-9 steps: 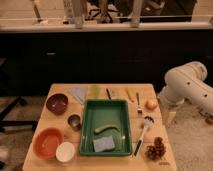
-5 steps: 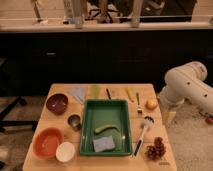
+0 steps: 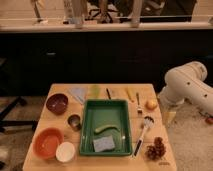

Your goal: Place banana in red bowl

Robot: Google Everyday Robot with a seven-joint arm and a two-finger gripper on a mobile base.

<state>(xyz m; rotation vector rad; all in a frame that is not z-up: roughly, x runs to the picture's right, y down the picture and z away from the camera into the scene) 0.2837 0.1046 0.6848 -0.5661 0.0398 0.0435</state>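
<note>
The banana (image 3: 129, 93) is the greenish-yellow curved piece lying in the green tray on the wooden table (image 3: 160, 162), behind the grey sponge. The red bowl (image 3: 48, 142) sits at the table's front left, with nothing in it. My white arm (image 3: 187, 87) stands to the right of the table. My gripper (image 3: 169, 116) hangs well above the table's right edge, apart from the banana and holding nothing that I can see.
A green tray (image 3: 88, 131) in the middle holds the banana and a grey sponge (image 3: 103, 144). Around it are a dark maroon bowl (image 3: 57, 103), a metal cup (image 3: 74, 122), a white bowl (image 3: 65, 151), a round orange fruit (image 3: 151, 104), a brush (image 3: 142, 132) and a pine cone (image 3: 156, 149).
</note>
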